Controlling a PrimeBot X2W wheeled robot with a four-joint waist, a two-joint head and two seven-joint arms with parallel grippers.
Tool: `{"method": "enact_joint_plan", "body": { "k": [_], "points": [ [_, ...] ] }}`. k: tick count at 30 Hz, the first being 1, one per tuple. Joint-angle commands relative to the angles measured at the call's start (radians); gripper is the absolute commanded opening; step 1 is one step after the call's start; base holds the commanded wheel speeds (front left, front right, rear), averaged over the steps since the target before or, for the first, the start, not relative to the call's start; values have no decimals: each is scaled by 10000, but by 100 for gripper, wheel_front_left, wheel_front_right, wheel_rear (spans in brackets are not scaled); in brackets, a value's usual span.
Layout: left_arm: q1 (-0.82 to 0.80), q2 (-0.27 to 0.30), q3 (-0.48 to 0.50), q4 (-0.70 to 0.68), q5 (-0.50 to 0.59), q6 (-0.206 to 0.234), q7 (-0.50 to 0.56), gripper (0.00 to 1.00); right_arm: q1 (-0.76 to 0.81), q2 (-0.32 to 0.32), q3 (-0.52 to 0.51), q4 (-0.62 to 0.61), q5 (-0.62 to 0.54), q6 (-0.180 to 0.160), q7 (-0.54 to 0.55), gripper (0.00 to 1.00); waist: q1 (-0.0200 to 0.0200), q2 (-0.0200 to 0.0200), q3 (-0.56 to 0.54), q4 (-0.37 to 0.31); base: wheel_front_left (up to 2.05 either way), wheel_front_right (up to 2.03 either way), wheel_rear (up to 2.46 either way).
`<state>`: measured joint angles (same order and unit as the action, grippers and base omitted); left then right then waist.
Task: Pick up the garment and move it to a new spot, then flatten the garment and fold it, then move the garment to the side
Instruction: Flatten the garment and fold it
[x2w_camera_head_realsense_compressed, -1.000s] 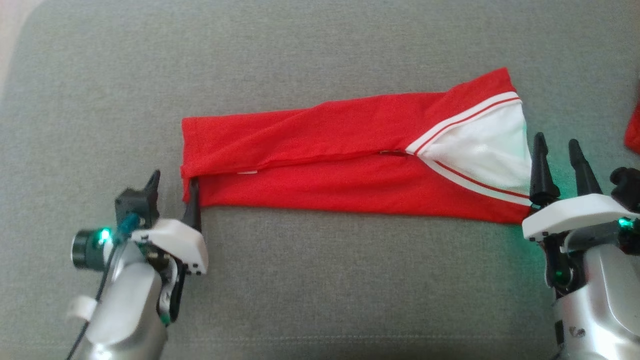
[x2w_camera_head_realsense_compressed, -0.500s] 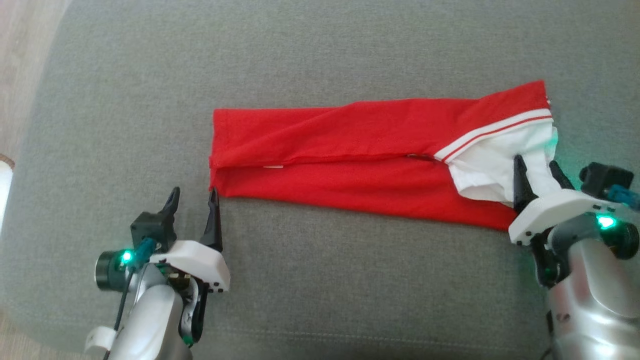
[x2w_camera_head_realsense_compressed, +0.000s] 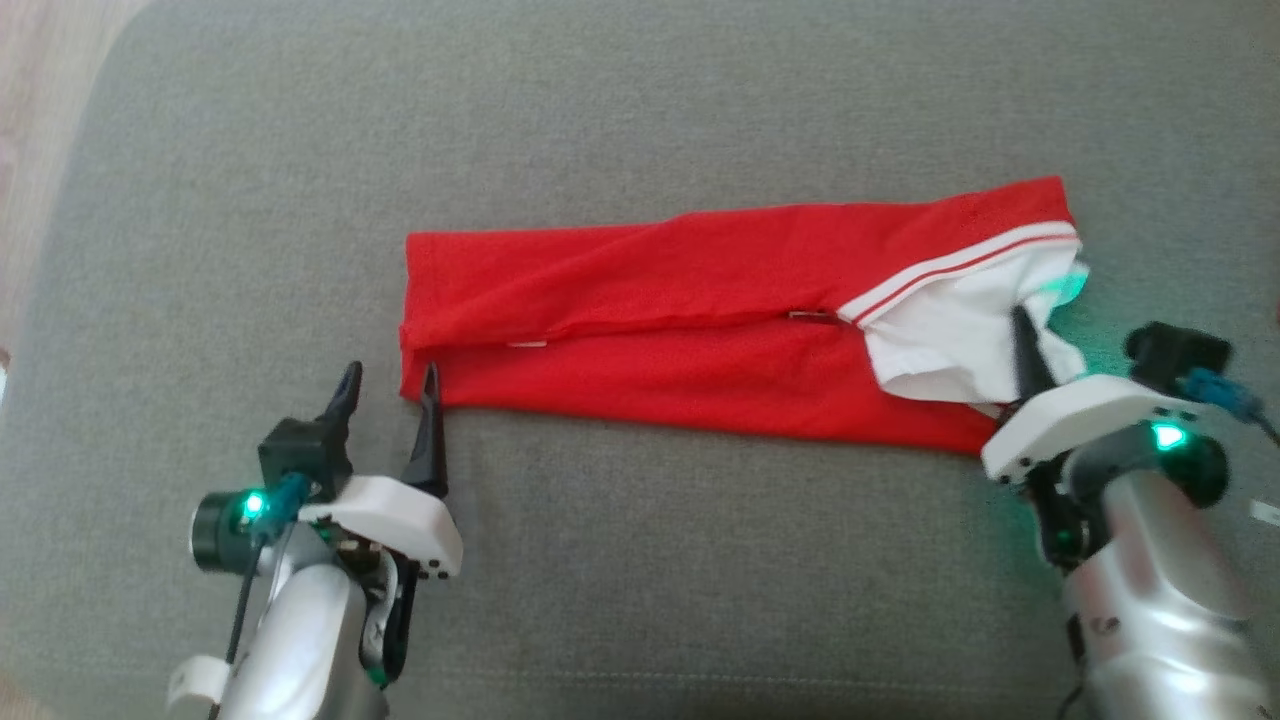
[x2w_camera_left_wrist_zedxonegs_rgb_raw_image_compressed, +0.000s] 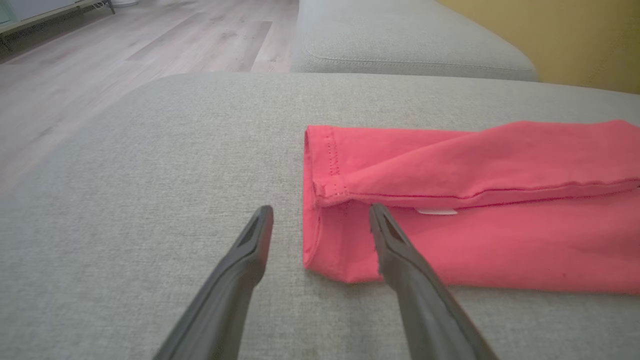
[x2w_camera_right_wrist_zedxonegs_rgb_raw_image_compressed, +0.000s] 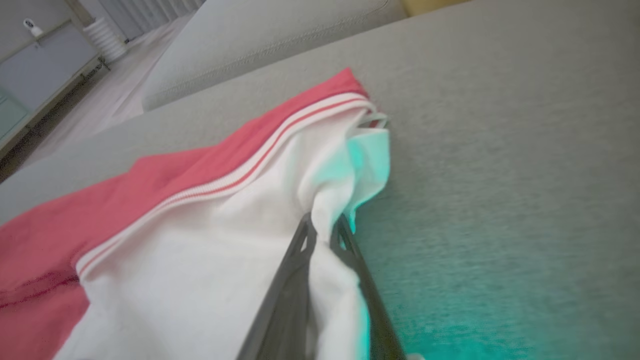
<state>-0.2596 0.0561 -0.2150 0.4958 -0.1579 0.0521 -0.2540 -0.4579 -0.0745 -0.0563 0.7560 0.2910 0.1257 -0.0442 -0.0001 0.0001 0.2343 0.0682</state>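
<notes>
Grey cushion is being shown across the head view, with the garment lying on it as a long red strip, already folded lengthwise. The left gripper is being held open at the strip's near end corner, the cloth running away to its right. The right gripper has just been clamped on the white panel at the far end, and cloth is being bunched around its fingertips.

Wooden floor is being seen beyond the cushion in the left wrist view. The hemmed end is being straddled, one finger over red cloth and the other over bare cushion to its left.

Along the right wrist view, white cloth is being pinched between the fingers and is puckering just ahead of them.

Folding is judged to be the step in hand, probably an end-to-end fold. The next move is judged to call for the white end being carried leftward over the strip by the right gripper.
</notes>
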Motion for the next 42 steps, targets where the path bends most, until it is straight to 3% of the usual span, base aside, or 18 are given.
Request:
{"method": "enact_joint_plan", "body": {
  "k": [1,7,13,20,29,34,35,36,37,42],
  "points": [
    [-20,46,335,-289,130,-50,-78,100,-109,-98,32,-265,101,50,-282,0,1,-1,-86,-87,0,0,0],
    [58,-19,279,-254,200,-184,-78,100,-499,-521,6,-974,51,50,-886,0,1,-1,-267,-224,0,0,0],
    [115,-49,128,-199,158,-235,-78,100,-435,-180,1746,-2327,594,50,-348,0,1,-1,-380,-143,0,0,0],
    [13,-56,-712,-226,-250,-230,-78,100,-128,140,4174,-3339,1426,50,519,0,1,-1,-346,706,0,0,0],
    [-140,-57,-1709,-182,-730,-59,-78,100,-603,237,5721,-2745,2190,50,491,0,1,-1,-203,2110,0,0,0],
    [-182,-58,-2018,-151,-896,53,-78,100,-1016,240,6222,-2239,2890,50,53,0,1,-1,-201,2408,0,0,0],
    [-192,-58,-2066,-139,-926,86,-78,100,-1142,240,6298,-2080,2984,50,-123,22,1,-1,-205,2429,0,0,0],
    [-203,-58,-2106,-126,-950,119,-78,100,-1251,240,6301,-1944,3097,50,-360,77,1,-1,-211,2435,0,0,0],
    [-220,-58,-2133,-114,-973,148,-78,100,-1355,240,6320,-1817,3221,50,-583,100,1,-1,-218,2420,0,0,0],
    [-318,-58,-2051,-106,-975,274,-78,100,-1714,241,6049,-1167,3331,50,-1667,100,1,-1,-314,1951,0,0,0]
  ]
}}
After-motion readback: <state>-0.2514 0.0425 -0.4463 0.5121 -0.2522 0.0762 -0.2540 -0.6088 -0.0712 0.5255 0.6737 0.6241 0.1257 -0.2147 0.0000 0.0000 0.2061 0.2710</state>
